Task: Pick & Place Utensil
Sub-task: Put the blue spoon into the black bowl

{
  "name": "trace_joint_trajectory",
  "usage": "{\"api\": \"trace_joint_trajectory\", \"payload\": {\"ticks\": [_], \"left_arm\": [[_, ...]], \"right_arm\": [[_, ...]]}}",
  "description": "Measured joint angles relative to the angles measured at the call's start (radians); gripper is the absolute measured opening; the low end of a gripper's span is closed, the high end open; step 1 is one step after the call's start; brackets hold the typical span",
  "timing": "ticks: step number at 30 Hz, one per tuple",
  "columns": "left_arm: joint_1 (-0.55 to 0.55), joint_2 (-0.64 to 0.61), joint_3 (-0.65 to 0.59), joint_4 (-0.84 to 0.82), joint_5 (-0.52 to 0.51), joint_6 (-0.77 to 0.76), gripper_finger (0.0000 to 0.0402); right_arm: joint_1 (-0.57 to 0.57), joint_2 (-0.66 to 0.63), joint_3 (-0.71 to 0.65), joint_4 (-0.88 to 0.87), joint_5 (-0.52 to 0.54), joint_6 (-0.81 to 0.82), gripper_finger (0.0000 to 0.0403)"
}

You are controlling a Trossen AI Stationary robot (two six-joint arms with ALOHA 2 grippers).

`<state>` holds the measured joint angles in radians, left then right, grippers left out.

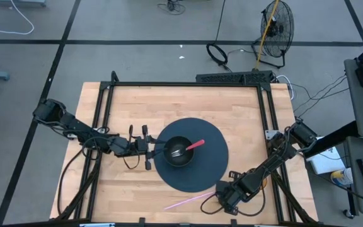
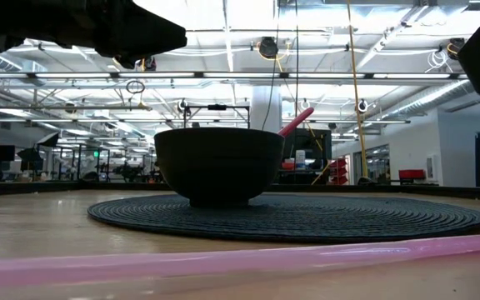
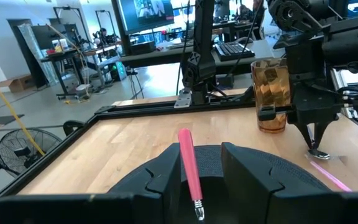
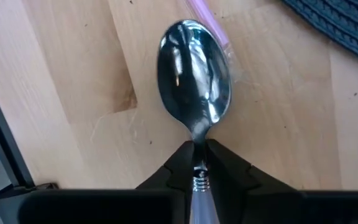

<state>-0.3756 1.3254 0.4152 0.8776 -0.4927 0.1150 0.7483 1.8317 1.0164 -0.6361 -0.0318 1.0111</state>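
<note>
- My right gripper is down at the near edge of the table, fingers pinched on the thin neck of a metal spoon, just behind its bowl. The spoon's bowl lies over the pink straw-like handle resting on the wood.
- That grip worries me: the neck is narrow and smooth, so the spoon could swivel between the pads once I lift, and its weight sits out front.
- I can't tell whether the spoon head is joined to that pink handle. If it's one long utensil, I'm holding it near one end and the tail may drag or sag.
- The black bowl sits in the middle of the round dark mat, with a pink-handled fork leaning inside already. Dropping the spoon in could knock that fork or tip it out.
- My left gripper waits well above the bowl's rim, fingers spread apart with nothing between them. If I bring the right arm in carelessly, the two arms crowd each other over the bowl.
</note>
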Motion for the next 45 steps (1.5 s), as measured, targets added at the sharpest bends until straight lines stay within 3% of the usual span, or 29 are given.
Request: {"api": "trace_joint_trajectory", "payload": {"ticks": [6,45], "left_arm": [[0.0,0.0,0.0,0.0,0.0,0.0,0.0122],[0.0,0.0,0.0,-0.012,0.004,-0.004,0.0122]], "right_arm": [[-0.015,0.0,0.0,-0.002,0.001,-0.002,0.0012],[-0.14,0.002,0.162,0.034,0.062,-0.339,0.001]]}}
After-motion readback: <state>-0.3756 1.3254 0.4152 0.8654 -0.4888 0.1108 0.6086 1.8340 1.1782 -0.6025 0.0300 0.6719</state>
